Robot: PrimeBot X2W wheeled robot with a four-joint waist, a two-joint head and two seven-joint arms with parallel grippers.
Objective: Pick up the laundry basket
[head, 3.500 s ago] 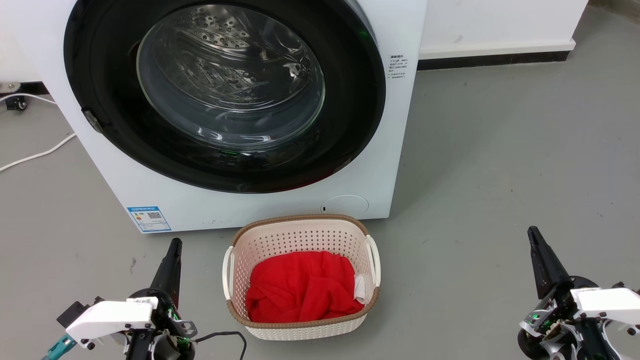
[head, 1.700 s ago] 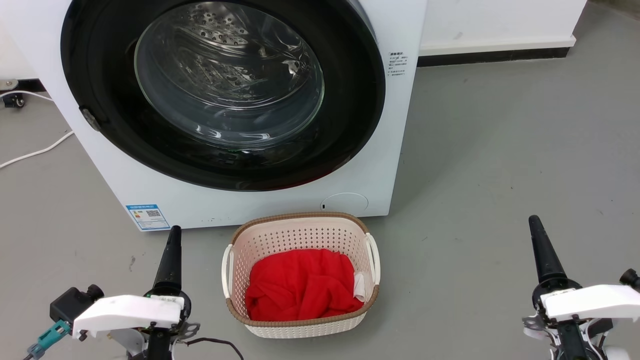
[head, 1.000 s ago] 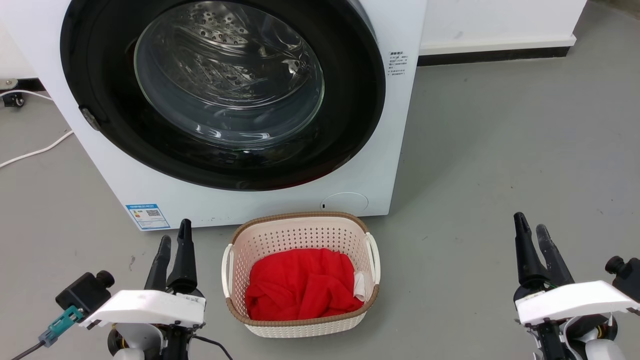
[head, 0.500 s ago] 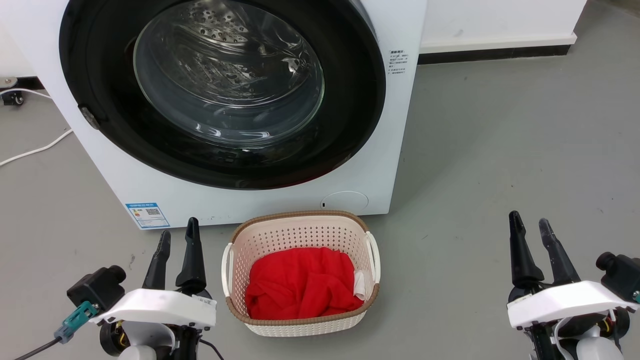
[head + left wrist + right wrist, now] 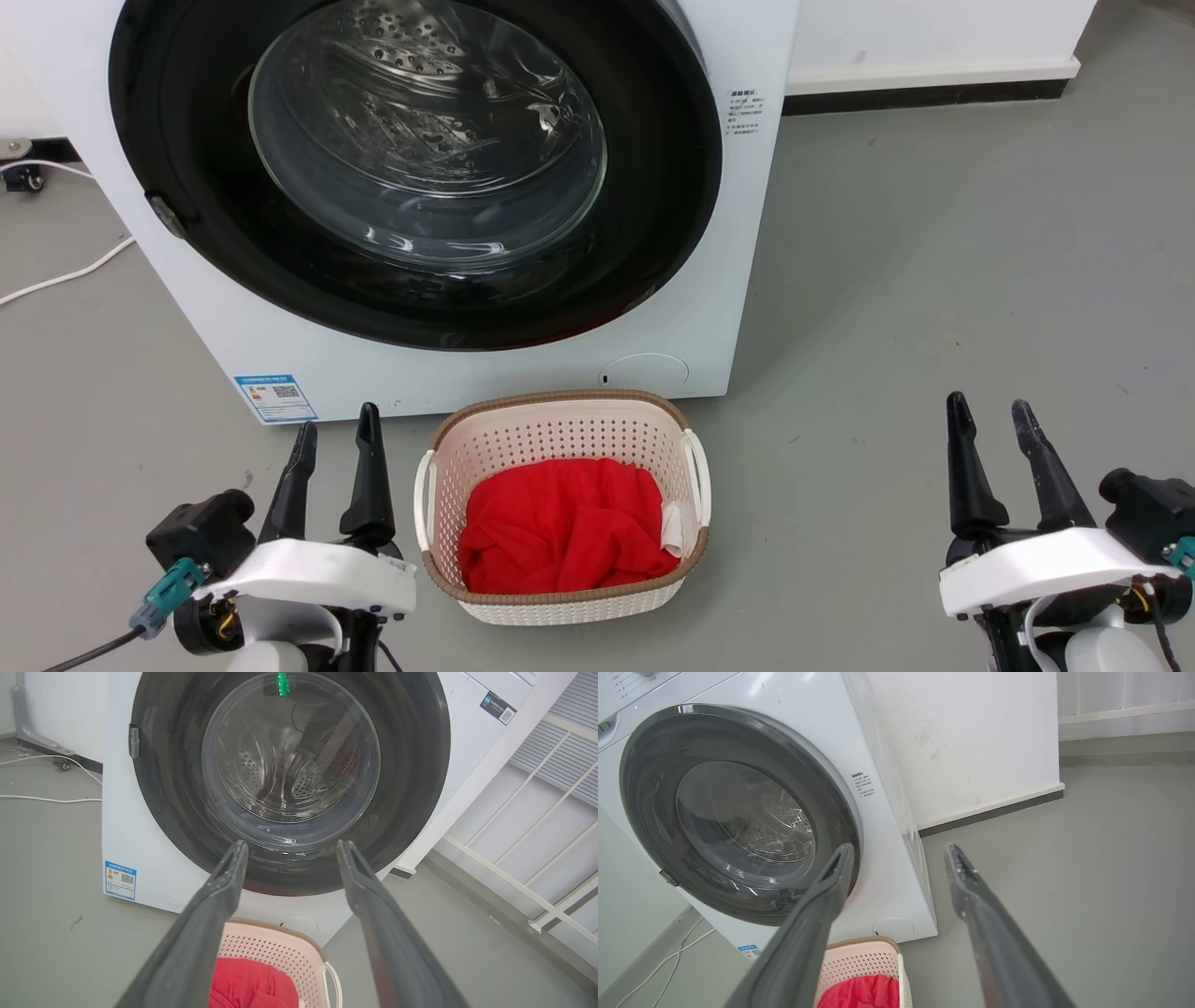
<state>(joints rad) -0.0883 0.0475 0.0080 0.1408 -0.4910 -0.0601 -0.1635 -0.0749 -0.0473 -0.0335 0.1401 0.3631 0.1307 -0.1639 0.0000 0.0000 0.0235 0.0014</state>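
The basket (image 5: 560, 609) stands on the floor (image 5: 934, 280) between the two grippers, its far rim close to the foot of the washer (image 5: 280, 355). It lies just to the right of the left gripper (image 5: 338, 419), whose nearer finger is close beside the basket's left handle (image 5: 425, 499) but apart from it. The right gripper (image 5: 987, 403) is well off to the basket's right, with bare floor between them.

Both grippers have their fingers spread, and nothing is between them. Both point toward the washer.

Inside the basket a red cloth (image 5: 565, 537) is bunched up, covering the bottom and reaching partway up the perforated walls. A small white piece (image 5: 674, 532) is tucked against the right wall, just beside the red cloth. The upper part of the far wall is bare.

Ahead of the left gripper the washer's round door (image 5: 425, 140) is shut; its steel drum shows through the glass. In the left wrist view the basket's far end and some red cloth show low between the fingers.
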